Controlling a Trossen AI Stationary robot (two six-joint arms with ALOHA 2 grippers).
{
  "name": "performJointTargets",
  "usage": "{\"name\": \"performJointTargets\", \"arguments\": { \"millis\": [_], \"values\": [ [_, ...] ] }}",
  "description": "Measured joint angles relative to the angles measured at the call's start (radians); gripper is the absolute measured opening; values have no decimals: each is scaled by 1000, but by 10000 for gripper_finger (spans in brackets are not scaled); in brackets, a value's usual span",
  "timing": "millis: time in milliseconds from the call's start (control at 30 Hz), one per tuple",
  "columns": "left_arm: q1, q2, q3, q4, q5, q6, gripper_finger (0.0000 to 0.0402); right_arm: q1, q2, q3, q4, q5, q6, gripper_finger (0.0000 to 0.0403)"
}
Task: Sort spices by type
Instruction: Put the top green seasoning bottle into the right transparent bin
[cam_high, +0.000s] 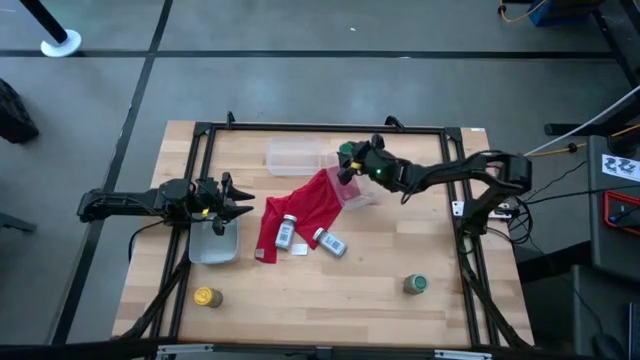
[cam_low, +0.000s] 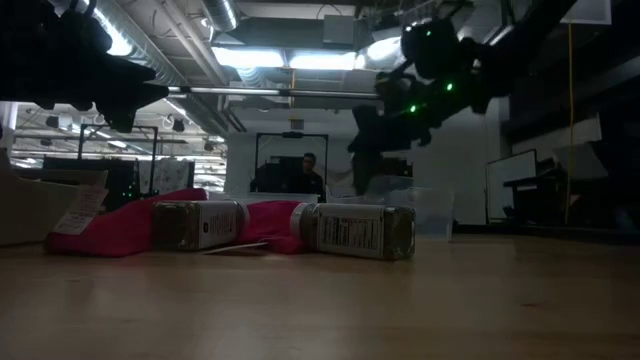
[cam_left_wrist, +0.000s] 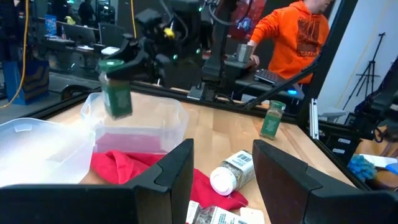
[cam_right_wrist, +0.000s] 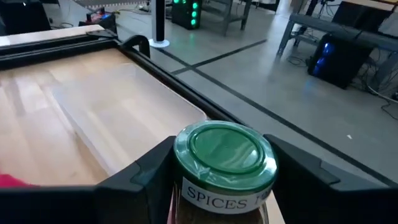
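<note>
While the right gripper (cam_high: 352, 160) clamps a green-capped jar (cam_right_wrist: 224, 163) upright above the clear tub (cam_left_wrist: 142, 122) beside the red cloth (cam_high: 300, 205), it should lower straight in before releasing, so the jar doesn't tip. Its arm reaches across from the surface's right edge. At the left, the left gripper (cam_high: 238, 200) waits open over another tub (cam_high: 213, 245).

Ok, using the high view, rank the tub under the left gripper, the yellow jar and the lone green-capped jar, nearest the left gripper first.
1. Tub, right under the left gripper.
2. Yellow jar, at the near left edge.
3. Green-capped jar, standing far over on the right side.
</note>
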Motion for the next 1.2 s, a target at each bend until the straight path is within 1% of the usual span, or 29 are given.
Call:
{"name": "performJointTargets", "arguments": {
  "millis": [133,233,300,467,567,967,1067,1200],
  "values": [
    [0,0,0,0,0,0,150,0,93,0,144,51,-45,217],
    [0,0,0,0,0,0,150,0,151,0,224,58,-48,218],
    [0,0,0,0,0,0,150,0,182,0,248,58,-48,218],
    [0,0,0,0,0,3,150,0,236,0,259,76,-48,218],
    [0,0,0,0,0,10,150,0,246,1,266,78,-47,218],
    [0,0,0,0,0,10,150,0,247,2,267,20,-36,219],
    [0,0,0,0,0,8,150,0,247,2,267,-24,-35,231],
    [0,0,0,0,0,8,150,0,253,-1,238,-71,-24,271]
  ]
}}
